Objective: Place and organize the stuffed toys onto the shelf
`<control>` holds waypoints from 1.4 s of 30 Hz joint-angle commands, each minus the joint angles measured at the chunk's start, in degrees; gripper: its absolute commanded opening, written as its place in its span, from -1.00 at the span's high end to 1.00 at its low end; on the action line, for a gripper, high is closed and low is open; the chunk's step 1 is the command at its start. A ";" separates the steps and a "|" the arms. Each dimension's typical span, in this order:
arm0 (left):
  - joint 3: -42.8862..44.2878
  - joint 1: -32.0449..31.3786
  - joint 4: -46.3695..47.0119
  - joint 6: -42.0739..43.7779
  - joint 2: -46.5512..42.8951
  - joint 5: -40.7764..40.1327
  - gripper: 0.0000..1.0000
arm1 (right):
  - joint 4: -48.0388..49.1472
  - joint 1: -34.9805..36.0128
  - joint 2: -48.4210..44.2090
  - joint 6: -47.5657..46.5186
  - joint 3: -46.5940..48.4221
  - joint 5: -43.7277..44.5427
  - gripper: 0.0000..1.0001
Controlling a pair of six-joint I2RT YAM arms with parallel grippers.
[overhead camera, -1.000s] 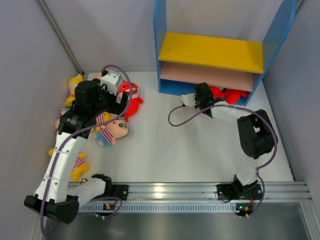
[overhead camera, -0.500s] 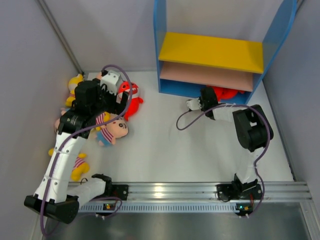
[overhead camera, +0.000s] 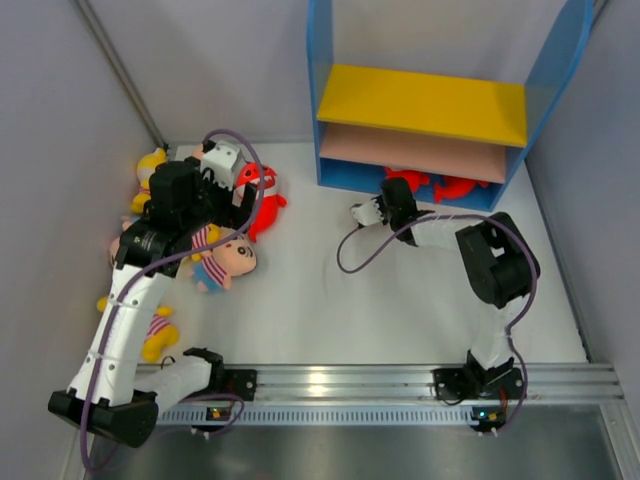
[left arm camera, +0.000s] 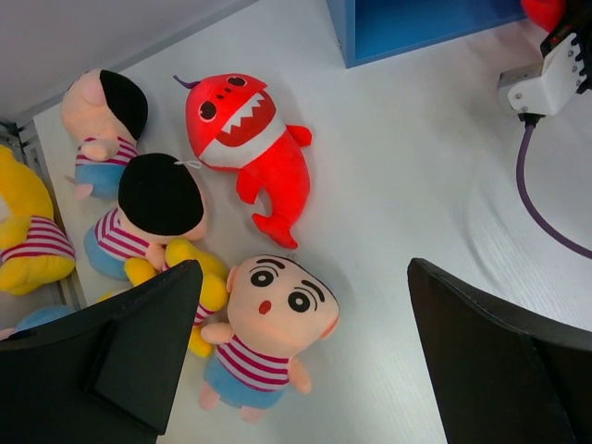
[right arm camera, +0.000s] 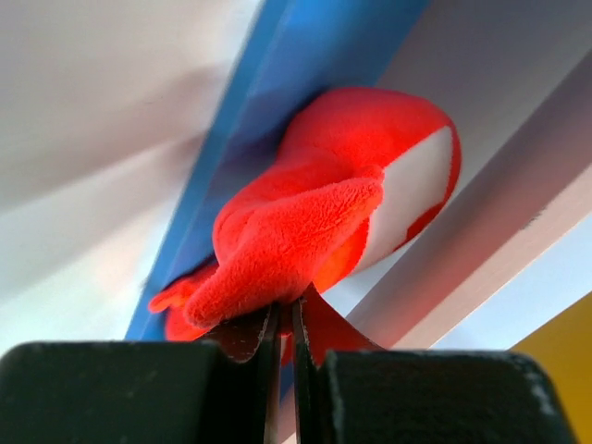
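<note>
My right gripper is shut on a fin of a red shark that lies at the front of the shelf's bottom level. From above, this gripper is low at the blue base, with the held shark and a second red shark under the pinkish board. The shelf stands at the back. My left gripper is open above a boy doll. Another red shark, two more boy dolls and a yellow figure lie nearby.
A grey wall closes the left side close to the toy pile. Another yellow figure lies by my left arm. A purple cable loops from my right wrist over the white table. The metal rail runs along the near edge.
My right gripper has slid left along the shelf's base, and the held red shark has moved left with it, apart from the second shark. The left arm has not moved.
</note>
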 commanded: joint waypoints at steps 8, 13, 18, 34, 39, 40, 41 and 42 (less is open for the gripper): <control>0.09 0.04 -0.12 0.13 -0.15 -1.19 -0.98 | -0.23 -6.94 4.43 0.49 8.22 -1.53 1.00; 0.18 0.04 -0.03 0.04 0.02 -0.84 -0.98 | 1.43 -7.21 2.76 -0.21 5.15 -3.55 0.83; -0.79 0.04 -0.03 0.83 -0.33 -0.93 -0.98 | 4.07 -6.24 0.57 1.10 1.82 -2.58 -0.08; -7.64 14.50 -0.12 0.66 9.86 -0.94 -0.98 | -0.25 13.00 -13.86 61.68 7.86 -25.30 -0.99; -10.02 23.23 -0.03 1.98 11.71 1.53 -0.98 | 16.89 14.06 -3.43 105.75 13.29 -28.96 -0.85; -10.54 23.59 0.05 2.15 11.89 1.62 -0.98 | 17.34 14.32 -1.57 111.44 14.88 -24.25 -0.82; -10.81 24.03 0.05 2.33 11.97 1.80 -0.98 | 16.82 14.76 0.45 117.15 16.47 -21.68 -0.79; -10.98 24.21 -0.03 2.50 11.98 1.71 -0.98 | 16.21 15.46 4.22 127.39 19.35 -20.70 -0.76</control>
